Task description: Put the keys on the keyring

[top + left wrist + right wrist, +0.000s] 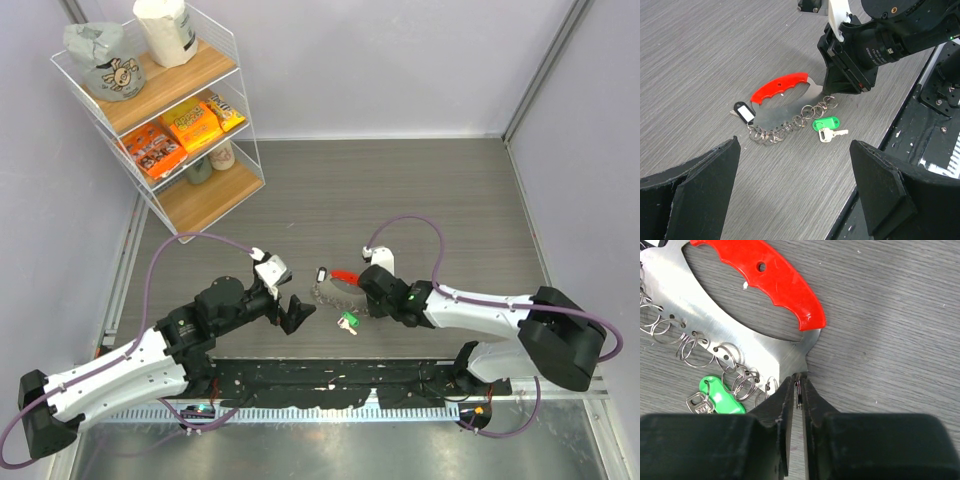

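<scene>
The keyring [780, 88] lies flat on the table: a silvery crescent plate with a red arc and a row of small split rings [790, 125] along its lower edge. It also shows in the top view [343, 277] and the right wrist view [775, 277]. My right gripper [799, 382] is shut on the plate's pointed end, at the keyring's right side [366, 293]. The green key [826, 123] lies loose just in front of the rings [720, 397]. The black key [744, 111] lies at the keyring's left end. My left gripper [795, 150] is open and empty, raised and just short of the keys.
A wire shelf rack [160, 110] with snack packets and bags stands at the back left. A black rail [330, 385] runs along the table's near edge, close to the green key. Purple cables loop above both arms.
</scene>
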### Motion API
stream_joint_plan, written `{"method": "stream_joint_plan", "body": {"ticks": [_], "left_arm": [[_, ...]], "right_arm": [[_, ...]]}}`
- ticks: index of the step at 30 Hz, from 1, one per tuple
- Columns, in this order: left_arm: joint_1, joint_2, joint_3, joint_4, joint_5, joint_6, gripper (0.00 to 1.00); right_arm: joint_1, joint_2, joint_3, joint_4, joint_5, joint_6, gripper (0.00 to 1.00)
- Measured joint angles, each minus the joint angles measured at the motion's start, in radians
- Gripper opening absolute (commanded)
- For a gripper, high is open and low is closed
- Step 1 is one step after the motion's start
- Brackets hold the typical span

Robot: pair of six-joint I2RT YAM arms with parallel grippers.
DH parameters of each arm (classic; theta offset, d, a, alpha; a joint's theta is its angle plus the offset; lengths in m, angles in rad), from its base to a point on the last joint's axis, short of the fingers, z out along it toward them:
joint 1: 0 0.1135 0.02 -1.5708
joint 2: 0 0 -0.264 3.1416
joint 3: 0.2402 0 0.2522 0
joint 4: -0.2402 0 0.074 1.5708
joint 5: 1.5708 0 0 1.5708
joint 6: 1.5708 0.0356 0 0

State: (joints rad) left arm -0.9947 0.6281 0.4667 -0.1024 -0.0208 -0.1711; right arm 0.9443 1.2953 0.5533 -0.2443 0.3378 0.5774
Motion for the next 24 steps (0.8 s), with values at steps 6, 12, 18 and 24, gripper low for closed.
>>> {"method": "stream_joint_plan", "body": {"ticks": [6, 12, 18, 24], "left_arm": [[0.0, 0.0, 0.0, 0.0, 0.001, 0.0, 0.99], [0.0, -0.001, 0.0, 0.001, 0.006, 0.0, 0.99], [0.0, -0.013, 0.0, 0.005, 0.047, 0.0, 0.99], [-0.001, -0.023, -0.003, 0.029, 0.114, -0.002, 0.99]], "right_arm": [[0.0, -0.011, 0.0, -0.022, 0.004, -0.001, 0.05], [0.001, -0.06, 0.0, -0.064, 0.012, -0.001, 0.05], [0.013, -0.178, 0.015, -0.134, 0.026, -0.015, 0.06], [0.05, -0.297, 0.071, -0.205, 0.026, -0.062, 0.05]]}}
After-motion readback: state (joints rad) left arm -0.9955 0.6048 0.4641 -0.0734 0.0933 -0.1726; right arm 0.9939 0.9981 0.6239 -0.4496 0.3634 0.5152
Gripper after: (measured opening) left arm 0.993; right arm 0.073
